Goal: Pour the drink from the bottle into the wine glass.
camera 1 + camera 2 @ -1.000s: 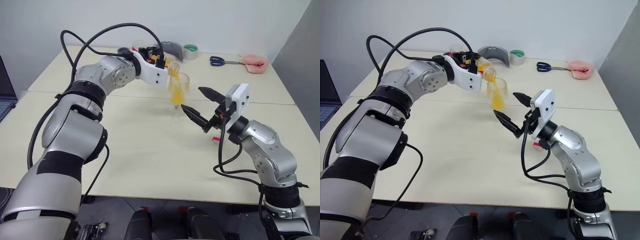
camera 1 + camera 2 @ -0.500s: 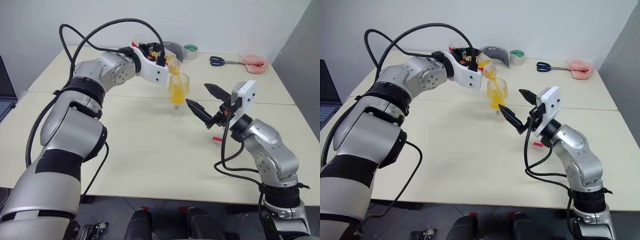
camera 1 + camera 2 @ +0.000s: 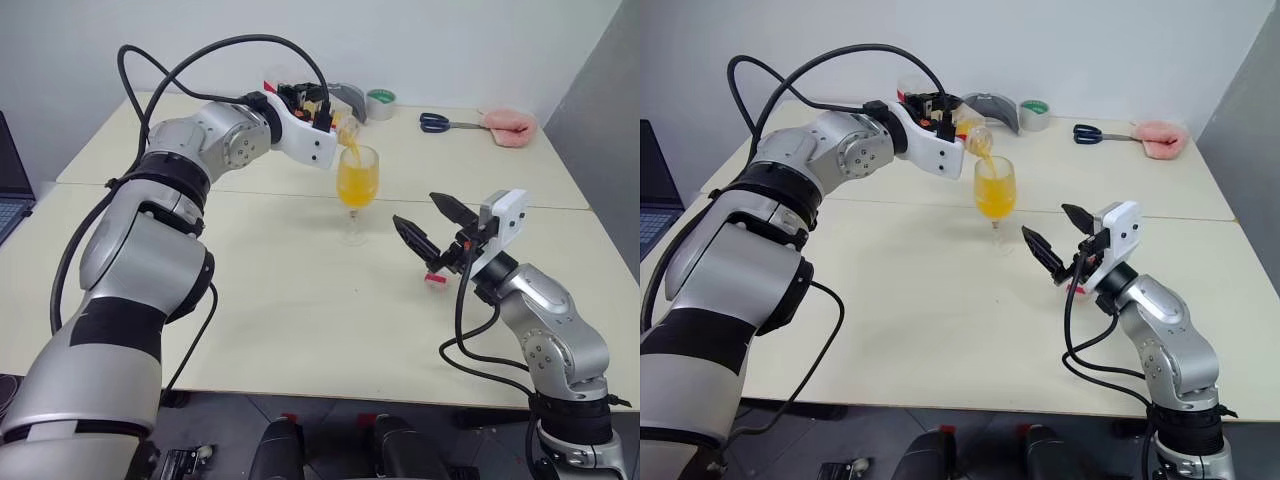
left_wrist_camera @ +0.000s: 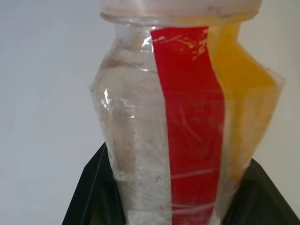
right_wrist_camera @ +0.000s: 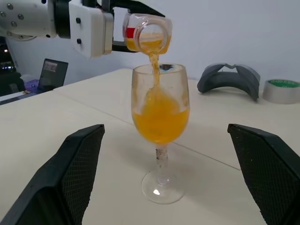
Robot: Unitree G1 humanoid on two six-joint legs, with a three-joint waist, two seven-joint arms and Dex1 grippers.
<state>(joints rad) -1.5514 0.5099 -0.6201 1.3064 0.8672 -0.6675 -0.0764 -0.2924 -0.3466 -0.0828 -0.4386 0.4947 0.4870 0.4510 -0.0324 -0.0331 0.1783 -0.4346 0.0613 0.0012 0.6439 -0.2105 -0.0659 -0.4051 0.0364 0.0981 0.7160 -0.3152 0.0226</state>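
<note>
Nearest the robot, on the right side of the cream table (image 3: 300, 330), the right gripper (image 3: 428, 225) hangs well above the tabletop with its two black fingers spread wide and nothing between them. It points toward the wine glass (image 3: 357, 193) but stands apart from it. A small red-and-white cap (image 3: 434, 279) lies on the table under this gripper.

Beyond it, the wine glass stands upright on its round foot near the seam of the two tabletops. Its bowl is roughly half full of the drink (image 5: 161, 119), an orange-yellow liquid, and the stem and foot are clear.

Above the glass rim, the left gripper (image 3: 945, 112) is clamped on the bottle (image 5: 146, 33), its black fingers (image 4: 91, 187) pressed to either side of the clear body beside the red stripe. That bottle is tipped over with its open mouth just above the rim, and a thin stream of drink falls from it into the bowl. Some orange liquid sits in the bottle's low side.

Farther back, near the far edge, lie a grey curved object (image 3: 350, 98), a roll of tape (image 3: 380, 103), scissors (image 3: 440, 123) and a pink cloth (image 3: 510, 126).
</note>
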